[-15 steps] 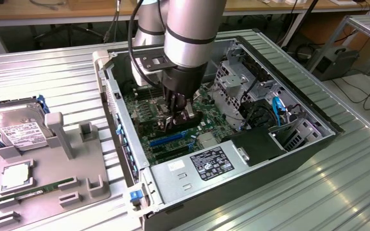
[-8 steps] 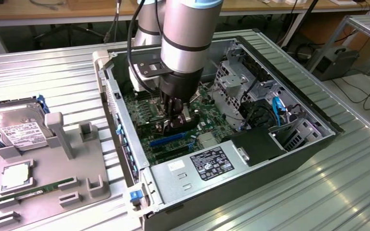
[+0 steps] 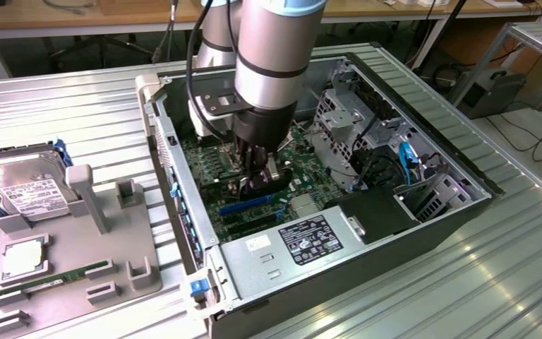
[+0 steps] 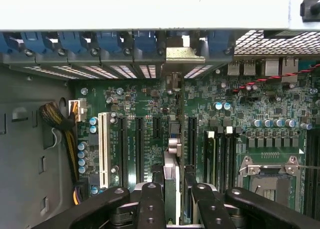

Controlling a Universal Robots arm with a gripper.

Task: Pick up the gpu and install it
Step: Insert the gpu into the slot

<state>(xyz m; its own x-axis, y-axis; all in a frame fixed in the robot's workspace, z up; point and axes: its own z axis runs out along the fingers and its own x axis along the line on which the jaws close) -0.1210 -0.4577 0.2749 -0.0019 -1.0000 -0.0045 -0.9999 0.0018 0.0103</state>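
The gpu is a thin dark card seen edge-on, standing upright over a black slot on the green motherboard. Its pale metal bracket sits at the case's rear slot openings. My gripper is shut on the card, one black finger on each side. In the exterior view my gripper reaches down inside the open computer case with the gpu between its fingers, just above the blue slots. I cannot tell whether the card's edge is seated in the slot.
A power supply and drive cage flank the board. A white slot, a yellow-black cable bundle and the CPU socket lie close by. Outside, a grey fixture holds a hard drive and a memory stick.
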